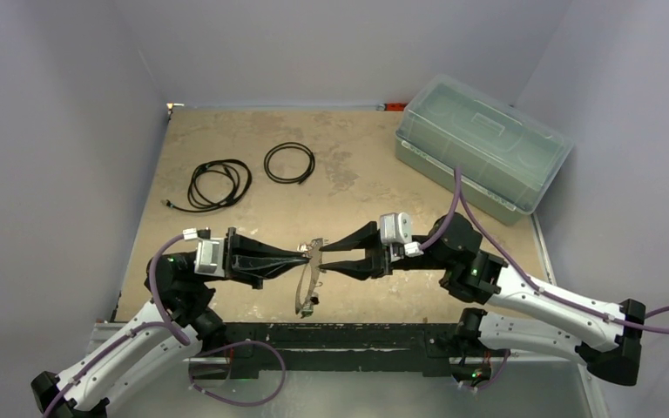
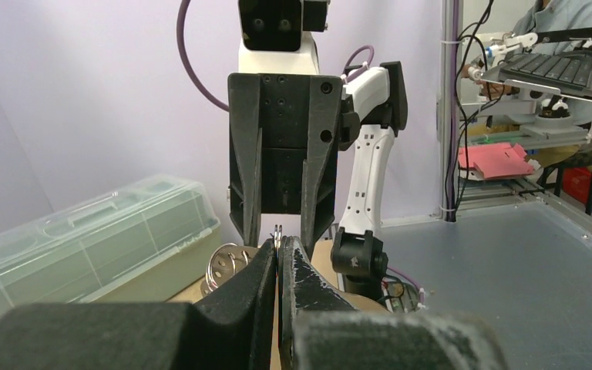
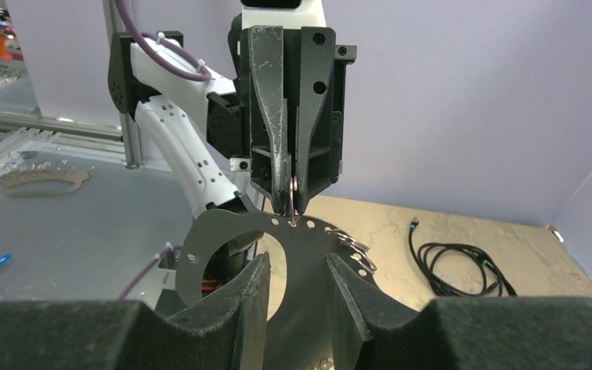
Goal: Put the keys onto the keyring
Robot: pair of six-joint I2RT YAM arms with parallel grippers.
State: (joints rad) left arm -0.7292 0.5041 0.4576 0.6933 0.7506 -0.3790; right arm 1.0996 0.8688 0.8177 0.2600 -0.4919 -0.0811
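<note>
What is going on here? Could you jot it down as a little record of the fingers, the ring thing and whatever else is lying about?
Left fingers: shut, pinching the keyring's top edge
Right fingers: open, facing the left ones, holding nothing
Keyring: flat grey loop, hanging above the table, small rings along its edge
Keys: none clearly visible
Far left: two black cable coils
Far right: clear lidded box

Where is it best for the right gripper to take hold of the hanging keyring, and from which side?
Probably the bare flat band of the keyring, clear of the small rings on its other edge. It hangs from the left gripper, broad face toward the open right gripper, so come in edge-on, from the side.
</note>
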